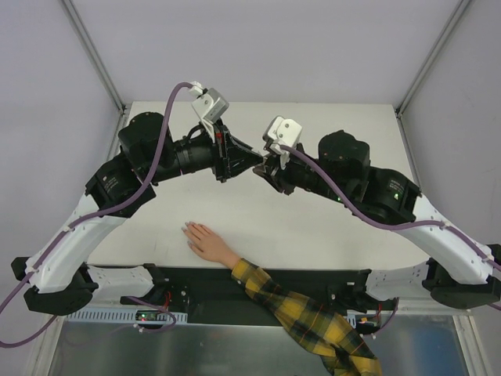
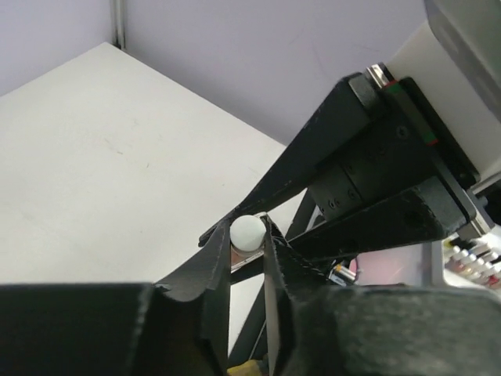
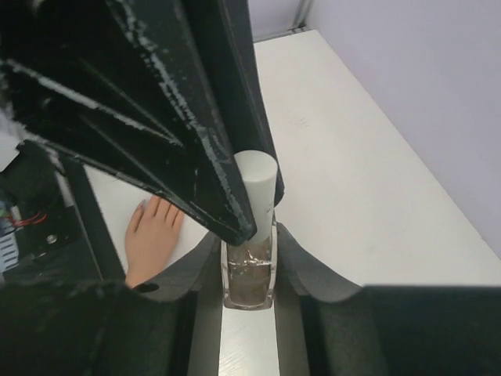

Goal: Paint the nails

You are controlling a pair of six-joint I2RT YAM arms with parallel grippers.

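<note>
A small clear nail polish bottle (image 3: pixel 249 276) with brownish liquid is held upright between my right gripper's (image 3: pixel 249 235) fingers. Its white cap (image 3: pixel 258 182) is pinched by my left gripper (image 2: pixel 247 223), which comes in from the side; the cap shows as a white knob (image 2: pixel 247 232) in the left wrist view. Both grippers meet above the table's middle: left (image 1: pixel 255 160), right (image 1: pixel 270 167). The flesh-coloured mannequin hand (image 1: pixel 208 244) lies palm down near the front edge, its pale nails (image 1: pixel 188 229) pointing left. It also shows in the right wrist view (image 3: pixel 151 239), well below the bottle.
The yellow-and-dark plaid sleeve (image 1: pixel 309 317) runs off the table's front edge to the lower right. Metal frame posts (image 1: pixel 94 55) stand at the back corners. The white table (image 1: pixel 337 227) ends close behind the arms' bases.
</note>
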